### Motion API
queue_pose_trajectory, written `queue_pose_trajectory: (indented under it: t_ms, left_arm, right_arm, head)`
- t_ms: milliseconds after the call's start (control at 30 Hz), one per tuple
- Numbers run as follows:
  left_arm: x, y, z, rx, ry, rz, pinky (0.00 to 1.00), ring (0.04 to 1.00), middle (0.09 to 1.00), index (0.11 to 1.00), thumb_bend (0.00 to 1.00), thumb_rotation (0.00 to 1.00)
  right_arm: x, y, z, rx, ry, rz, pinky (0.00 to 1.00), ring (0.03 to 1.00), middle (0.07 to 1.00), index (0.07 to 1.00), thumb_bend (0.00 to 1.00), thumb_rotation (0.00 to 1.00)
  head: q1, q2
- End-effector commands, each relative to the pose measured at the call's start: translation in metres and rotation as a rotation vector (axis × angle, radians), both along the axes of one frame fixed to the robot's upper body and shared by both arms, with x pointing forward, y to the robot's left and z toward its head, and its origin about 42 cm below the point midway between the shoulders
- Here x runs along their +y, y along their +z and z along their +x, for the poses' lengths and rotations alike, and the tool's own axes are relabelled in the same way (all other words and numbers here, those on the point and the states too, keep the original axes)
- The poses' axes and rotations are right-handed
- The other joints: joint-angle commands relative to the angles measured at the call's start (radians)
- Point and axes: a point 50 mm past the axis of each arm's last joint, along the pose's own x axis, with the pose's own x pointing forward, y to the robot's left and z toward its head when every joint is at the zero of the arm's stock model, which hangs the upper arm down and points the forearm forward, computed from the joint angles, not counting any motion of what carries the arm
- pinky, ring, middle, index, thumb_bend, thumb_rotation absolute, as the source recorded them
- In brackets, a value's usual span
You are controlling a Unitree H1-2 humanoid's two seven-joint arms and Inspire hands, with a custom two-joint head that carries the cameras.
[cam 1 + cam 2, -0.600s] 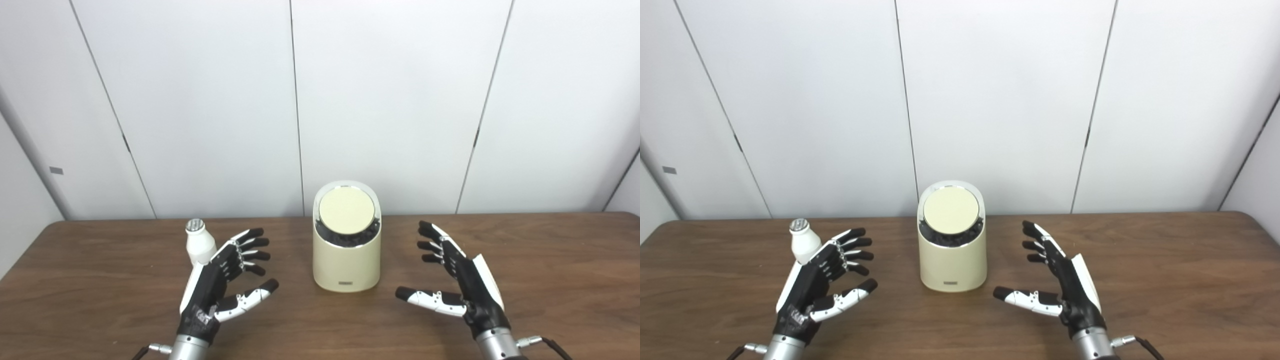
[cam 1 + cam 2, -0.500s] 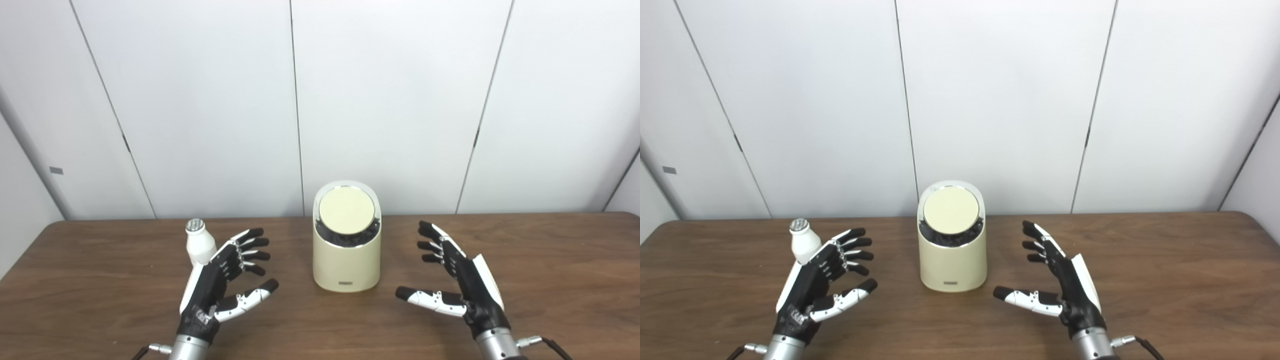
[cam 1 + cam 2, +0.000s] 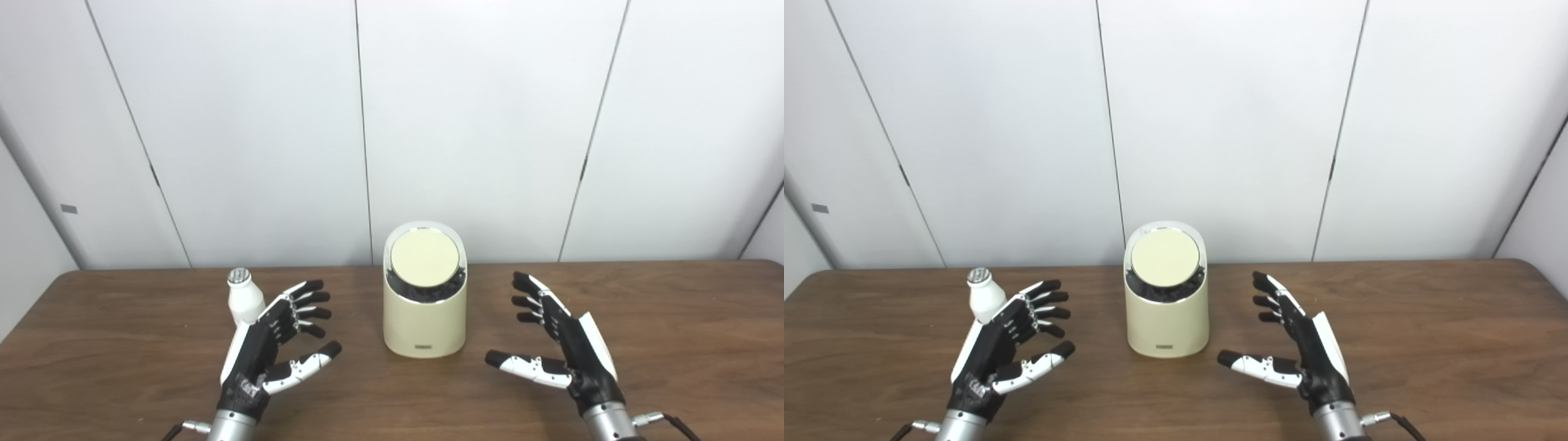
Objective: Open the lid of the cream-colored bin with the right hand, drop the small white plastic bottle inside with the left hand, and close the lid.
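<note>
- Standing upright on the brown wood-grain table (image 3: 392,398), left of centre: small white plastic bottle with a silvery ribbed cap (image 3: 244,301).
- Just beyond and left of the left hand (image 3: 269,343), lower right edge hidden behind the fingers (image 3: 309,299); contact between bottle and hand impossible to tell from either view.
- Spread wide, dark fingertips pointing right and far, toward the middle of the table; thumb angled out to the right, near the table top.
- Nothing held in the left hand; palm turned toward the centre.
- Sitting at the table's centre, between both hands and apart from each: cream-colored cylindrical bin (image 3: 424,318) with a small grey label low on its near face.
- Closed over the bin's slanted top: round cream lid (image 3: 424,258) ringed by a shiny rim, dark band just below it.
- Hovering right of the bin, well apart from it: right hand (image 3: 1301,343), black and white like the other.
- Fanned open too, fingers (image 3: 1268,288) pointing far and left, thumb stretched left toward the bin's base without reaching it.
- Nothing gripped, nothing touched by the right hand; lid untouched.
- Rising behind the table's far edge: plain white panelled wall (image 3: 1225,122) with thin dark seams.
</note>
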Motion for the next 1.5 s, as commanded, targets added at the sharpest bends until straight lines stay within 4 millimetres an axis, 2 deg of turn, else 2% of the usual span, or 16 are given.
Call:
queue_pose_trajectory:
  t_ms: [0, 67, 200, 333, 500, 667, 867, 933, 1067, 1233, 1467]
  left_arm:
    - [-0.004, 0.016, 0.011, -0.075, -0.008, 0.002, 0.57, 0.689, 0.768, 0.814, 0.65, 0.04]
    - [-0.005, 0.016, 0.011, -0.077, -0.015, 0.003, 0.57, 0.691, 0.77, 0.815, 0.64, 0.01]
    - [-0.007, 0.015, 0.012, -0.073, -0.019, 0.005, 0.58, 0.694, 0.769, 0.816, 0.63, 0.0]
    - [-0.006, 0.015, 0.013, -0.069, -0.027, -0.001, 0.58, 0.695, 0.771, 0.819, 0.62, 0.0]
    - [-0.007, 0.014, 0.014, -0.07, -0.027, 0.005, 0.58, 0.689, 0.77, 0.818, 0.62, 0.0]
    - [-0.008, 0.013, 0.014, -0.065, -0.024, 0.011, 0.57, 0.684, 0.764, 0.813, 0.63, 0.0]
    - [-0.009, 0.013, 0.014, -0.065, -0.026, 0.014, 0.57, 0.685, 0.767, 0.815, 0.62, 0.0]
    - [-0.009, 0.012, 0.014, -0.065, -0.028, 0.013, 0.57, 0.683, 0.766, 0.815, 0.62, 0.0]
    - [-0.011, 0.012, 0.014, -0.061, -0.039, -0.002, 0.57, 0.683, 0.768, 0.813, 0.62, 0.0]
    - [-0.014, 0.011, 0.014, -0.053, -0.049, -0.006, 0.58, 0.691, 0.773, 0.818, 0.62, 0.0]
    - [-0.016, 0.012, 0.014, -0.056, -0.051, -0.003, 0.58, 0.694, 0.773, 0.821, 0.63, 0.0]
  right_arm:
    - [0.009, 0.03, 0.01, -0.115, 0.012, 0.015, 0.7, 0.79, 0.863, 0.875, 0.88, 0.45]
    - [0.012, 0.037, 0.014, -0.125, 0.014, 0.02, 0.71, 0.804, 0.867, 0.875, 0.87, 0.43]
    - [0.017, 0.051, 0.024, -0.156, 0.018, 0.0, 0.68, 0.803, 0.863, 0.869, 0.84, 0.4]
    - [0.023, 0.069, 0.033, -0.139, 0.015, -0.03, 0.73, 0.834, 0.873, 0.878, 0.83, 0.36]
    - [0.028, 0.092, 0.044, -0.103, -0.011, -0.098, 0.77, 0.866, 0.892, 0.906, 0.85, 0.38]
    - [0.034, 0.114, 0.054, -0.073, -0.03, -0.158, 0.73, 0.859, 0.899, 0.916, 0.87, 0.39]
    - [0.042, 0.136, 0.066, -0.063, -0.049, -0.228, 0.7, 0.863, 0.916, 0.932, 0.9, 0.44]
    - [0.045, 0.142, 0.07, -0.066, -0.059, -0.251, 0.66, 0.842, 0.91, 0.931, 0.91, 0.46]
    - [0.052, 0.151, 0.077, -0.051, -0.064, -0.277, 0.64, 0.834, 0.913, 0.934, 0.9, 0.5]
    - [0.062, 0.158, 0.084, -0.035, -0.057, -0.274, 0.66, 0.851, 0.931, 0.938, 0.89, 0.47]
    - [0.075, 0.157, 0.093, -0.03, -0.079, -0.3, 0.67, 0.854, 0.932, 0.929, 0.91, 0.49]
  head:
    - [-0.005, -0.001]
    - [-0.005, -0.002]
    - [-0.003, -0.003]
    - [-0.014, -0.005]
    - [-0.016, -0.006]
    - [-0.013, -0.007]
    - [-0.012, -0.007]
    - [-0.012, -0.007]
    - [-0.011, -0.009]
    - [-0.01, -0.008]
    - [-0.007, -0.008]
